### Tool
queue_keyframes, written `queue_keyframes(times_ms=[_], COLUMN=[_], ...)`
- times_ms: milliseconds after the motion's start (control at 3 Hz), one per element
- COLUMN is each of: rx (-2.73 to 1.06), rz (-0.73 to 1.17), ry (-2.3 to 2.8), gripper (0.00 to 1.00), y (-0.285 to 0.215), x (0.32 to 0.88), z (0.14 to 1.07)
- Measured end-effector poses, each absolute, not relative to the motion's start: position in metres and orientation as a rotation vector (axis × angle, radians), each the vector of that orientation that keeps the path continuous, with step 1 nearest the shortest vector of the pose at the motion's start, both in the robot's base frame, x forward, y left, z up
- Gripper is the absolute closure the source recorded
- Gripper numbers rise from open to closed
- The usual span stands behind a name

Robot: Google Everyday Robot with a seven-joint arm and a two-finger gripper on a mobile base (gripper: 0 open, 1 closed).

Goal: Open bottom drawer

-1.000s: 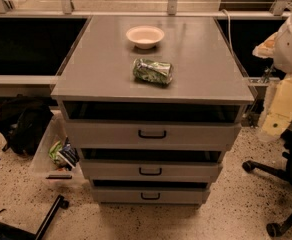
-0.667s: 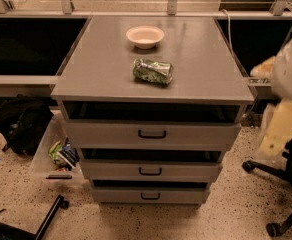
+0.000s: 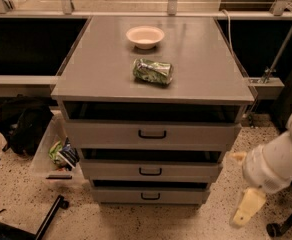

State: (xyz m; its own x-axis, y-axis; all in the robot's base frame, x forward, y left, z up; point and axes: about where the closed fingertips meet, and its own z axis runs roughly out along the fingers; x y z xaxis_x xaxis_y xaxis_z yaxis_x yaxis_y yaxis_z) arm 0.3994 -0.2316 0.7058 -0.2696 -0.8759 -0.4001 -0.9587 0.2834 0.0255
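Observation:
The grey cabinet (image 3: 151,64) has three drawer fronts, each with a black loop handle. The bottom drawer (image 3: 116,196) is the lowest and shallowest front, with its handle (image 3: 150,196) at the middle. It stands about flush under the middle drawer (image 3: 111,170). The top drawer (image 3: 101,133) is the widest. My gripper (image 3: 246,208) hangs low at the right of the cabinet, about level with the bottom drawer and apart from it, on my white arm (image 3: 278,161). It holds nothing that I can see.
A pale bowl (image 3: 145,36) and a crushed green packet (image 3: 153,71) lie on the cabinet top. A black backpack (image 3: 20,125) and a clear bin (image 3: 42,160) with items sit on the floor at the left. A chair caster (image 3: 274,229) is at the lower right.
My arm has dropped from beside the cabinet top at the right down to the level of the lower drawers. The drawers have not moved.

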Motion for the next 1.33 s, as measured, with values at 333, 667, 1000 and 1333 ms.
queue_keyframes(times_ms=[333, 667, 1000, 1333], rx=[-1.650, -1.619, -1.578, -1.535], rz=[0.512, 0.613, 0.568, 0.556], ry=[2.292, 2.322, 2.345, 2.318], gripper=[0.00, 0.00, 0.00, 0.00], y=[-0.233, -0.218, -0.207, -0.197], x=[0.384, 0.373, 0.393, 0.411], z=[0.618, 0.520, 0.464, 0.450])
